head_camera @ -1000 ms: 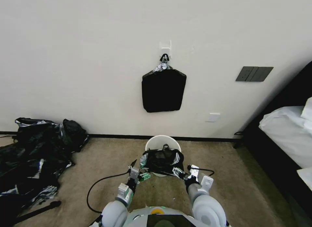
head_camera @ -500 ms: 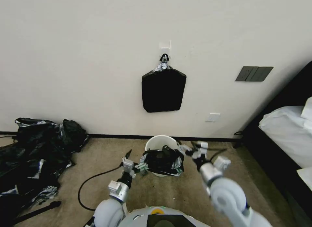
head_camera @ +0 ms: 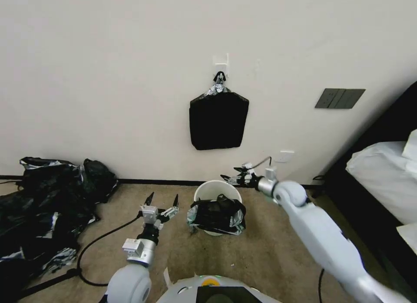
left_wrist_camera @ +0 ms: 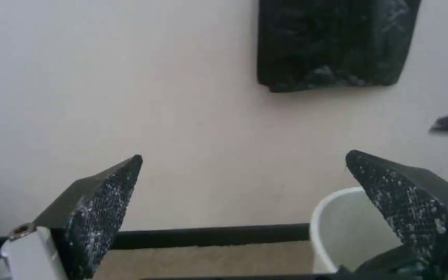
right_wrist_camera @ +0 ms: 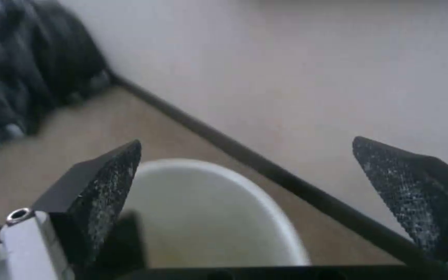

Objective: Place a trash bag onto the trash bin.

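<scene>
Both grippers, left gripper [head_camera: 163, 204] and right gripper [head_camera: 232, 178], hang with jaws apart; trash bag [head_camera: 217, 214] drapes only the trash bin's [head_camera: 217, 189] near rim and could slide off.

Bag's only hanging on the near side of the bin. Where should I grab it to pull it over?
Probably take the trash bag at its raised fold near the centre of the trash bin, coming from above: that fold stands clear, while the rest drapes against the near wall.
</scene>
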